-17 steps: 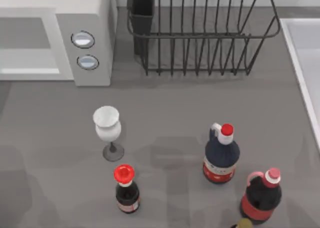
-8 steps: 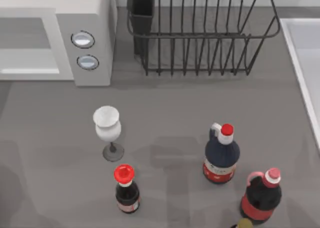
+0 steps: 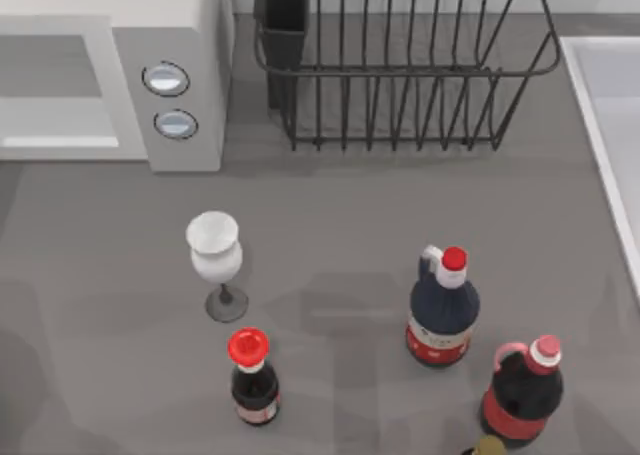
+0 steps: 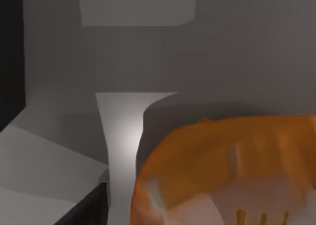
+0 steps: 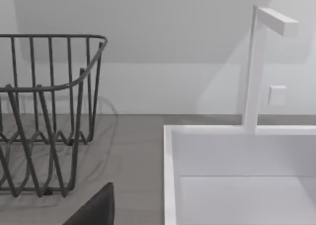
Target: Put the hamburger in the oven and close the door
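The oven (image 3: 185, 35) stands at the table's back left, white, with two round silver knobs (image 3: 166, 78) and a grey recess (image 3: 50, 70) in a thick pale frame. I cannot tell the door apart from that frame. In the left wrist view the hamburger (image 4: 222, 170) looms very close, orange-tan with a whitish patch, and my left gripper (image 4: 148, 215) is shut on it, one dark finger (image 4: 86, 210) beside it. Grey flat surfaces lie beyond it. My right gripper (image 5: 94, 210) is parked at the right, facing the white sink (image 5: 237, 156).
A white wine glass (image 3: 215, 250) stands mid-left. A small red-capped bottle (image 3: 252, 380) is in front of it, and two dark jugs (image 3: 443, 310) (image 3: 522, 395) are at the front right. A black wire rack (image 3: 400, 65) sits at the back.
Nothing on the table has moved. Only a faint shadow at the lower left edge of the top view has shifted a little.
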Robot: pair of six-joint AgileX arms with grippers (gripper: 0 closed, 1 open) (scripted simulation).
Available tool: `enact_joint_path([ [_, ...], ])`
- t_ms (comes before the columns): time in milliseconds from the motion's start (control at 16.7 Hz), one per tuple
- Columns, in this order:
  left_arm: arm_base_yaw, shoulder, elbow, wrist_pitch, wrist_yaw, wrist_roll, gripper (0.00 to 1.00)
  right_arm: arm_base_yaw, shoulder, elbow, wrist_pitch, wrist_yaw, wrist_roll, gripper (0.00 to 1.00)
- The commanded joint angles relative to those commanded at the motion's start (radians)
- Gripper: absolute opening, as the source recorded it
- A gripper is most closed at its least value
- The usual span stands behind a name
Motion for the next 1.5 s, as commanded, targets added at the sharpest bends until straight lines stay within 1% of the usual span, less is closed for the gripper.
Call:
enact_joint_path([
  [540, 0.000, 0.000, 0.000, 0.000, 0.000, 0.000, 0.02, 0.000, 0.000, 0.000, 0.000, 0.000, 0.000, 1.00],
  [600, 0.000, 0.000, 0.000, 0.000, 0.000, 0.000, 0.00, 0.000, 0.000, 0.000, 0.000, 0.000, 0.000, 1.00],
  [1020, 0.000, 0.000, 0.000, 0.000, 0.000, 0.000, 0.00, 0.000, 0.000, 0.000, 0.000, 0.000, 0.000, 1.00],
  [1080, -0.014, -0.092, 0.011, -0.066, 0.007, -0.006, 0.00, 0.000, 0.000, 0.000, 0.000, 0.000, 0.000, 1.00],
  [1260, -0.012, -0.107, 0.039, -0.105, 0.007, -0.005, 0.00, 0.000, 0.000, 0.000, 0.000, 0.000, 0.000, 1.00],
  [1380, -0.013, -0.136, 0.098, -0.180, 0.007, -0.007, 0.00, 0.000, 0.000, 0.000, 0.000, 0.000, 0.000, 1.00],
  [1500, -0.013, -0.167, 0.147, -0.293, 0.007, -0.007, 0.00, 0.000, 0.000, 0.000, 0.000, 0.000, 0.000, 1.00],
])
